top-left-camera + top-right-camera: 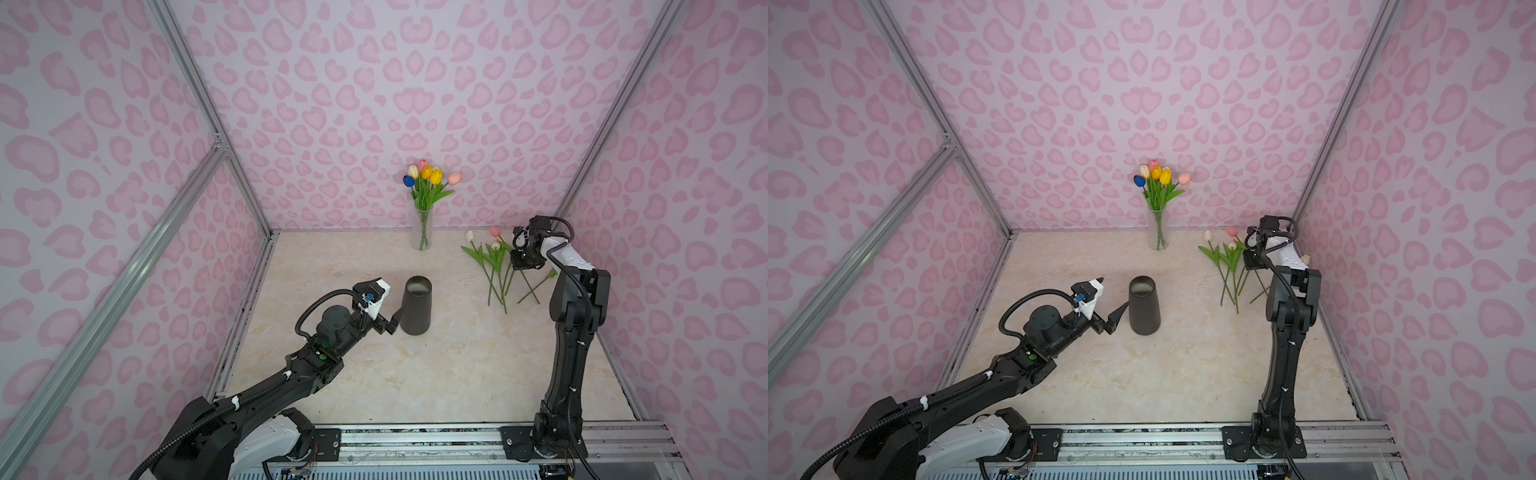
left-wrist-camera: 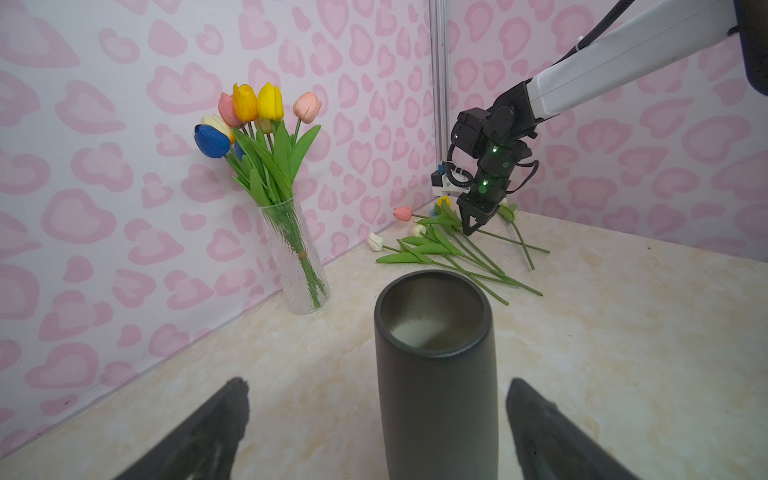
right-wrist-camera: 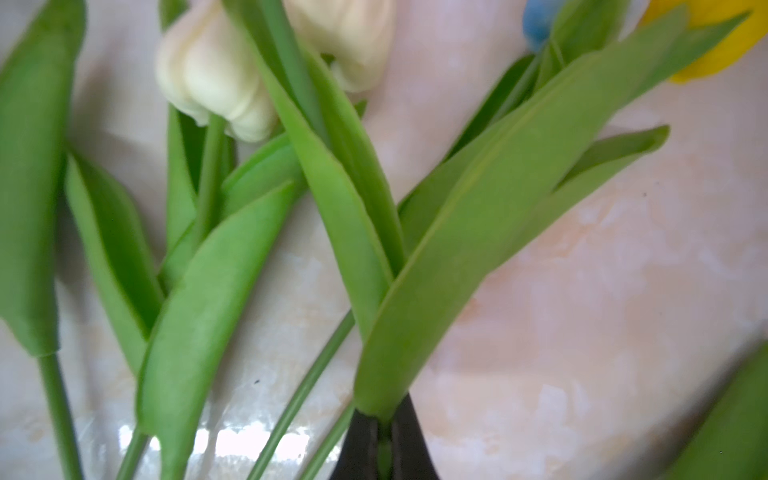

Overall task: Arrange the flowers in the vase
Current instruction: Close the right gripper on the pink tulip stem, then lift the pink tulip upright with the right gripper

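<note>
1. Right tool [image 3: 384, 444]: jaws together, clamped on one tulip [image 3: 478, 249] at the leaf base. The stem lies flat on the bench [image 3: 582, 291], head end pointing away from the tool.
2. Loose tulips [image 2: 432, 249] lie just beside the tool, stems crossing.
3. Right arm is reached far out, wrist pitched down.
4. Black vase [image 1: 417, 305] stands upright and empty, well apart from the right tool. Left tool [image 1: 394, 322] is just short of it, jaws apart, no grip.
5. Glass vase [image 1: 422, 232] is beyond, filled.

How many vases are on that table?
2. A clear glass vase holding tulips stands by the back wall. A dark, empty vase stands mid-table, nearer the front. I see nothing that another vase could hide behind.
</note>
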Motion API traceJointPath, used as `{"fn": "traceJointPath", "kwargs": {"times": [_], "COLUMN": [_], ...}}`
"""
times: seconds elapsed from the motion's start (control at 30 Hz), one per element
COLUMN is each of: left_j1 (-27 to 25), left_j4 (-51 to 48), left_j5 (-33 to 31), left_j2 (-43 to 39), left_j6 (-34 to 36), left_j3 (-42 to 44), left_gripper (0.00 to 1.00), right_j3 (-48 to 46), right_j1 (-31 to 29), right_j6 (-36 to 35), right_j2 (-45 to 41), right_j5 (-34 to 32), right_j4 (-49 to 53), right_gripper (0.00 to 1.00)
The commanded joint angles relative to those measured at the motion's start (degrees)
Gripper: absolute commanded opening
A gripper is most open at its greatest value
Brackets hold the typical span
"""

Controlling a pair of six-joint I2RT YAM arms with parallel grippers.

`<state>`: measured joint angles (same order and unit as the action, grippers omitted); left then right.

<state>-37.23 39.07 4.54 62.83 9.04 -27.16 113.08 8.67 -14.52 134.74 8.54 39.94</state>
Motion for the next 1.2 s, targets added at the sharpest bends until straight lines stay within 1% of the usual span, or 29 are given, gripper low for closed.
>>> {"fn": "traceJointPath", "kwargs": {"times": [0.0, 0.1, 0.2, 0.37, 0.43, 0.5, 0.67, 0.8, 0.87, 0.97, 1.03, 1.1, 1.17], "left_j1": [0.0, 0.0, 0.0, 0.0, 0.0, 0.0, 0.0, -0.2, -0.8, -1.2, -1.3, -1.6, -2.1], "left_j4": [0.6, 1.2, 1.5, 2.1, 2.1, 2.1, 3.5, 6.2, 4.8, 6.0, 5.8, 5.6, 6.2], "left_j5": [-1.2, -2.6, -4.2, -6.4, -7.0, -7.5, -8.7, -6.0, -5.4, -4.4, -3.4, -2.5, -1.2], "left_j2": [-0.2, -0.2, 0.0, -0.9, -1.6, -2.1, -3.4, -4.7, -6.0, -8.1, -8.5, -8.5, -7.9], "left_j6": [0.1, 0.4, 0.7, 1.4, 1.8, 2.1, 2.5, 1.8, 1.1, 0.1, 0.0, -0.8, -1.9], "left_j3": [-0.4, -0.3, -0.4, 0.9, 1.5, 2.1, 3.8, 6.7, 7.2, 9.2, 9.6, 9.8, 10.7], "left_gripper": [0.98, 0.98, 0.98, 0.97, 0.97, 0.97, 0.97, 0.97, 0.97, 0.97, 0.97, 0.97, 0.97], "right_j3": [-1.5, -2.7, -4.1, -7.9, -9.4, -11.1, -17.0, -25.6, -33.4, -46.8, -53.5, -57.6, -60.0], "right_j1": [-0.6, -1.3, -1.7, -2.4, -3.4, -5.2, -9.6, -12.6, -13.3, -14.6, -15.3, -16.5, -18.0], "right_j6": [-0.8, -0.5, 0.2, 0.7, 1.0, 0.7, 1.7, 7.5, 12.7, 21.3, 25.7, 28.3, 30.6], "right_j2": [-1.9, -3.3, -6.8, -11.0, -13.3, -16.0, -25.2, -36.0, -42.3, -52.2, -56.6, -59.5, -61.4], "right_j5": [0.2, 0.4, 1.3, 6.0, 5.8, 4.0, 3.8, 5.0, 6.8, 9.8, 12.7, 16.3, 18.7], "right_j4": [-4.2, -6.2, -9.0, -15.2, -16.9, -18.3, -24.5, -33.3, -40.8, -56.7, -67.7, -75.5, -81.3], "right_gripper": [0.02, 0.00, 0.00, 0.00, 0.00, 0.00, 0.00, 0.00, 0.00, 0.00, 0.00, 0.00, 0.00]}}
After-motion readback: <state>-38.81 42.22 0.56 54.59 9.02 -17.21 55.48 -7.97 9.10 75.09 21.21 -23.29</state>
